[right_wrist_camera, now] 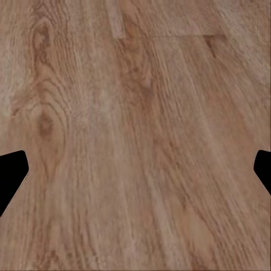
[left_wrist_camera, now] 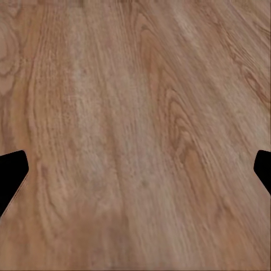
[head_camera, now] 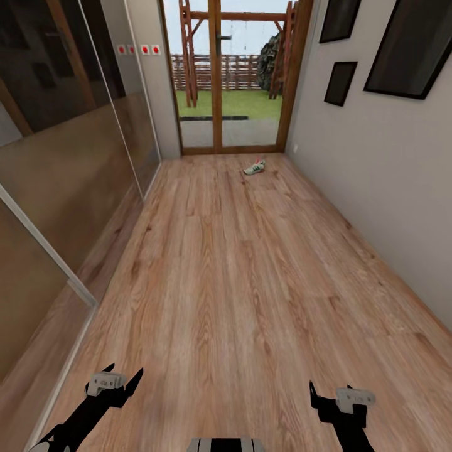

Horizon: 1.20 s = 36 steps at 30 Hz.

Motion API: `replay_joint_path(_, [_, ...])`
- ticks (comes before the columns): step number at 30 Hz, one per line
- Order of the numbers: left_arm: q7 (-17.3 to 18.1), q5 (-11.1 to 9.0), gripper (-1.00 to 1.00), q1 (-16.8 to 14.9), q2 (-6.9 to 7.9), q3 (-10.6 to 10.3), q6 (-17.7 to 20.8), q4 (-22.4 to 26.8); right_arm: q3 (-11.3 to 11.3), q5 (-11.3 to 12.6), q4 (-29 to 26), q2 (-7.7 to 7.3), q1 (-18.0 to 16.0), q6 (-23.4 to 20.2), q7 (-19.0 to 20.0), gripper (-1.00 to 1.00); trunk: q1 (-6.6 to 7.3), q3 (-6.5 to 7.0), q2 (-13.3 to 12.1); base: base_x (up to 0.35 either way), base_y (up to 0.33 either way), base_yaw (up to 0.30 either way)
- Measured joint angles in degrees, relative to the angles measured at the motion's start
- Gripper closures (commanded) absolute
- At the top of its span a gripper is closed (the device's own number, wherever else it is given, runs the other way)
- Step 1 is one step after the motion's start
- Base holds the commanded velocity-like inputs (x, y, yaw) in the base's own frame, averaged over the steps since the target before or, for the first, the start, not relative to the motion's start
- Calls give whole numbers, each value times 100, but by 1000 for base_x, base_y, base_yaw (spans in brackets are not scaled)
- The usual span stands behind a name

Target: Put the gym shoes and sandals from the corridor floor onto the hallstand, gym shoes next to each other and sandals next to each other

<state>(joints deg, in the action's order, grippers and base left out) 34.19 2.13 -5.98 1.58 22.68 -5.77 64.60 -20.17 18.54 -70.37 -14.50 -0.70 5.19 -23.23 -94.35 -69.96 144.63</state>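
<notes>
One gym shoe (head_camera: 254, 167), white with green stripes, lies on the corridor floor (head_camera: 238, 276) at the far end, just before the glass door. Low in the head view, far from the shoe, my left gripper (head_camera: 124, 375) and right gripper (head_camera: 329, 392) both hang open over bare planks. In the left wrist view the left gripper (left_wrist_camera: 135, 169) has its black fingertips (left_wrist_camera: 11, 175) wide apart over wood grain. The right gripper (right_wrist_camera: 135, 169) stands the same way, with nothing between its fingertips (right_wrist_camera: 11, 175). The sandals and the hallstand are out of view.
Glossy sliding wardrobe doors (head_camera: 63, 157) line the left side. A grey wall with dark framed pictures (head_camera: 408, 50) runs along the right. A wood-framed glass door (head_camera: 229, 75) closes the far end. The floor stretches open between me and the shoe.
</notes>
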Motion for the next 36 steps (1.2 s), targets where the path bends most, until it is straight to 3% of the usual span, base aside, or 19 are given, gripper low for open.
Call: replay_joint_path(36, [0,-1,-100,0,0,0,1,0,-4,-8,5,0,0,0,1,-100,0,0,0,330,0,0])
